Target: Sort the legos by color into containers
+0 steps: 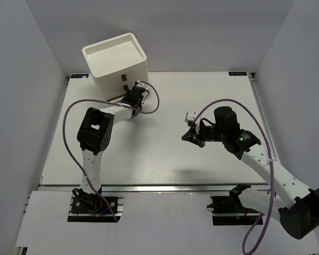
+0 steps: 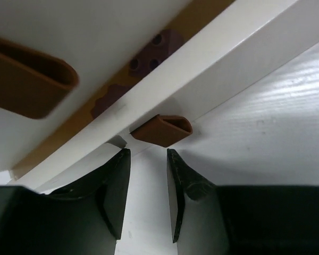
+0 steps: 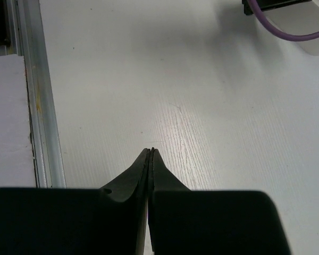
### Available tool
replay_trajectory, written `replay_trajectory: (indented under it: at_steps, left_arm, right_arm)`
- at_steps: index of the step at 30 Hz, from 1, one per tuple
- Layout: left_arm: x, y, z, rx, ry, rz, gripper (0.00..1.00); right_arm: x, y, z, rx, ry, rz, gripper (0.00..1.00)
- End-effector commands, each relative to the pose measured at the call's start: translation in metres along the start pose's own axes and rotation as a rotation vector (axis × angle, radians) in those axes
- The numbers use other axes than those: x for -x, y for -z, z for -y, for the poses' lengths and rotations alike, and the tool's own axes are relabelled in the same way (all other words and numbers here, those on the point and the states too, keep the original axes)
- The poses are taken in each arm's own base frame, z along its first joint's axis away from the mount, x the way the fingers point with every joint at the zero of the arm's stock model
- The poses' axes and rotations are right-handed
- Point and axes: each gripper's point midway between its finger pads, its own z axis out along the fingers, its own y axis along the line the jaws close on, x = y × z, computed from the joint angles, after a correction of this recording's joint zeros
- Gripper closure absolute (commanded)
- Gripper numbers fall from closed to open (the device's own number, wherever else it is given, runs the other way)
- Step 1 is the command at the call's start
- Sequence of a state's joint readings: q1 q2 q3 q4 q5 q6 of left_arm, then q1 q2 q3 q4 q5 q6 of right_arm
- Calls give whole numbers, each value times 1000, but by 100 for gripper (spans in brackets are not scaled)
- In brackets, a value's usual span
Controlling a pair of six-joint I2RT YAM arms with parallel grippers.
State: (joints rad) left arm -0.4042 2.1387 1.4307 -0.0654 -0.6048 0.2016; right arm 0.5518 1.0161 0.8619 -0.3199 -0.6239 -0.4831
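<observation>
The white drawer unit (image 1: 117, 61) with a tray top stands at the back left of the table. My left gripper (image 1: 133, 97) is at its front, open and empty. In the left wrist view the gripper (image 2: 148, 151) sits just short of the brown handle (image 2: 162, 129) of a slightly pulled-out drawer (image 2: 212, 69). Through the gap above that drawer's front, two purple studded legos (image 2: 151, 50) lie in shadow inside. Another drawer handle (image 2: 29, 77) shows higher up. My right gripper (image 1: 189, 136) hovers over the table's middle right, shut and empty (image 3: 151, 151). No other legos show.
An aluminium rail (image 3: 40, 106) runs along the table's near edge. Purple cables loop beside each arm, one near the left gripper (image 1: 154, 98). White walls enclose the table at left, right and back.
</observation>
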Motion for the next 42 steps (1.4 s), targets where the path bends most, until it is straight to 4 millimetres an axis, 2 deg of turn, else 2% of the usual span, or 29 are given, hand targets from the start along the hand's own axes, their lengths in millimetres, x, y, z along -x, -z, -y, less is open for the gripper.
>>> replay_trajectory:
  at_steps: [1, 7, 8, 17, 19, 20, 21, 22, 24, 25, 26, 28, 29, 30, 31, 32, 33, 34, 35, 36, 38, 39, 40, 42]
  left_arm:
    - [23, -5, -22, 75, 30, 50, 56]
    - [21, -16, -36, 112, 12, 35, 54]
    - [30, -16, -38, 123, 33, 69, 51]
    - [36, -18, -49, 132, 44, 99, 50]
    - [40, -13, -50, 114, 58, 113, 52]
    - [32, -11, -45, 86, 56, 109, 57]
    - [32, -5, -38, 62, 64, 118, 60]
    - [37, 5, -42, 46, 84, 137, 63]
    - [25, 17, -28, -27, 88, 127, 73]
    - [34, 31, -31, -63, 115, 155, 75]
    - [21, 40, -11, -189, 114, 115, 82]
    - [22, 61, 2, -317, 135, 116, 84]
    - [23, 81, 3, -383, 163, 118, 84]
    - [23, 94, 8, -442, 180, 125, 81]
    - [28, 115, 19, -557, 200, 153, 63]
    - [43, 145, 16, -638, 245, 213, 39]
    - [34, 159, 23, -701, 270, 206, 16]
    - [35, 181, 30, -799, 283, 224, 2]
    - [33, 197, 30, -846, 292, 234, 2]
    - [29, 222, 24, -886, 317, 261, 2]
    - [22, 253, 22, -966, 328, 305, 2]
    - [27, 279, 5, -966, 332, 389, 2]
    - [8, 283, 8, -972, 329, 376, 2]
    - [-3, 298, -2, -956, 301, 436, 2]
  right_arm:
    - [9, 1, 3, 2, 26, 10, 100]
    - [5, -1, 4, 3, 22, -7, 100]
    - [4, -4, 1, 15, 24, -12, 100]
    - [-5, -6, 7, 5, 4, -37, 100]
    - [-5, -7, 8, 6, 3, -37, 100]
    - [-5, -7, 7, 7, 4, -38, 100]
    - [-5, -7, 7, 8, 3, -39, 100]
    - [-7, -7, 8, 6, 2, -40, 100]
    - [-7, -7, 8, 6, 3, -41, 100]
    - [-7, -8, 7, 9, 4, -41, 100]
    - [-8, -9, 7, 8, 0, -42, 97]
    - [-11, -10, 9, 5, -10, -49, 75]
    - [-14, -12, 10, 2, -27, -57, 55]
    - [-15, -13, 12, -6, -35, -59, 47]
    - [-16, -14, 13, -9, -44, -62, 37]
    - [-18, -15, 16, -21, -73, -69, 21]
    - [-18, -16, 18, -26, -85, -67, 20]
    - [-20, -17, 21, -37, -108, -71, 19]
    - [-23, -18, 25, -57, -159, -81, 11]
    - [-20, -18, 29, -66, -173, -78, 11]
    - [-23, -18, 37, -98, -215, -93, 11]
    - [-21, -17, 42, -121, -262, -86, 11]
    - [-20, -17, 46, -139, -281, -82, 11]
    - [-20, -15, 55, -188, -333, -79, 11]
